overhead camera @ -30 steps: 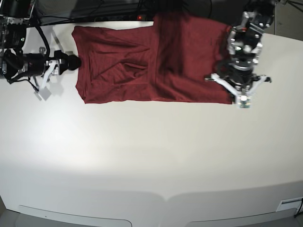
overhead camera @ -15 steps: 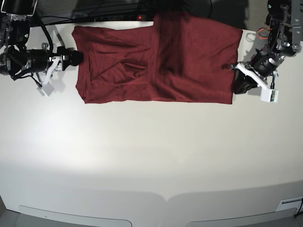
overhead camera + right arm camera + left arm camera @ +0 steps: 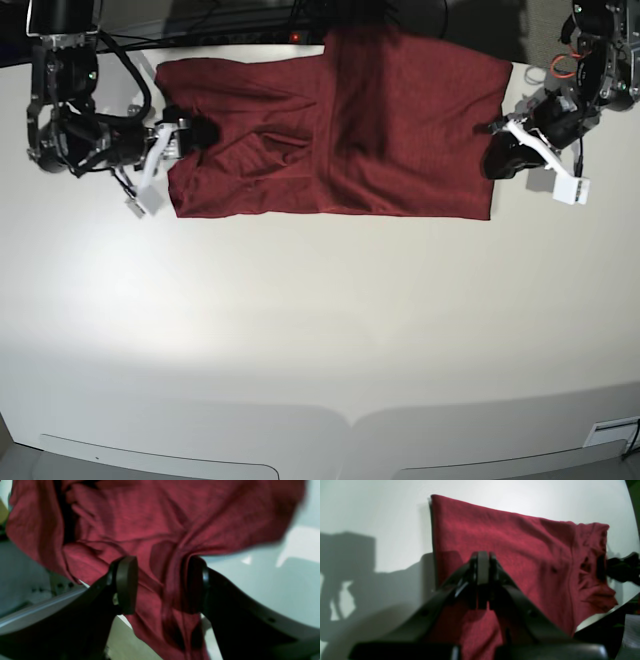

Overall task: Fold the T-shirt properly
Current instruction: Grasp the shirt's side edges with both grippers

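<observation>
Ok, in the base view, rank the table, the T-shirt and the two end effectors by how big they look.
1. Table, filling most of the view.
2. T-shirt, spread across the far side.
3. Left end effector and right end effector: both small and partly hidden by their arms, too alike to rank.

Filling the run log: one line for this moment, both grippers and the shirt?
left gripper: shut, empty, at shirt edge | right gripper: open, jaws astride a fold | T-shirt: part-folded, flat on table

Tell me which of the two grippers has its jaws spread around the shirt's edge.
The right gripper: open, T-shirt cloth between its fingers. The left gripper is shut.
</observation>
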Tool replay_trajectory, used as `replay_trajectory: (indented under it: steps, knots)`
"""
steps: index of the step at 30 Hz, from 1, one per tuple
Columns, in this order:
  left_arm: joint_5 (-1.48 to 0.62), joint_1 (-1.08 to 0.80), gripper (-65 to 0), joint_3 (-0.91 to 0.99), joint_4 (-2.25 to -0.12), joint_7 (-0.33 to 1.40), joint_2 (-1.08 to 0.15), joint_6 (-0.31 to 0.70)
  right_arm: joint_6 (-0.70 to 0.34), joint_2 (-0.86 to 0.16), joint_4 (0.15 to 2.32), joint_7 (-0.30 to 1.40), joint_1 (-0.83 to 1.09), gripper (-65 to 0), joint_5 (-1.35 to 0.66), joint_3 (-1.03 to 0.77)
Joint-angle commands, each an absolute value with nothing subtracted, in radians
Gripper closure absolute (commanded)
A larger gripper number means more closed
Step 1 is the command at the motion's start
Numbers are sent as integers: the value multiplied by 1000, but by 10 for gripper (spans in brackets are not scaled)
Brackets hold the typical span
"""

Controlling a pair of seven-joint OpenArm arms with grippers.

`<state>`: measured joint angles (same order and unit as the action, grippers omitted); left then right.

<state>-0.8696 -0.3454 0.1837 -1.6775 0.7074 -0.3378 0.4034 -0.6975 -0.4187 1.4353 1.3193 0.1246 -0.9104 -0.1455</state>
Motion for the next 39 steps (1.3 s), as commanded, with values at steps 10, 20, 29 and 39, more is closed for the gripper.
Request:
replay_trajectory:
  steps: [10,20,29,39]
  knots:
    - [-892,-339,0,190,-1695,741,-350,417,-698,-423,1435,1266,131,-287,-868,-64]
    - [-891,-339,0,190,-1695,741,-350,420,-698,-424,1435,1168,130,0,-867,-65]
    - [-831,-358,0,190,-1695,762,-350,420,-698,-461,1436,1033,113,0,-871,-66]
    - [-619,-480,0,189,-1695,553,-349,419,-698,-479,1436,1029,29,0,-871,-66]
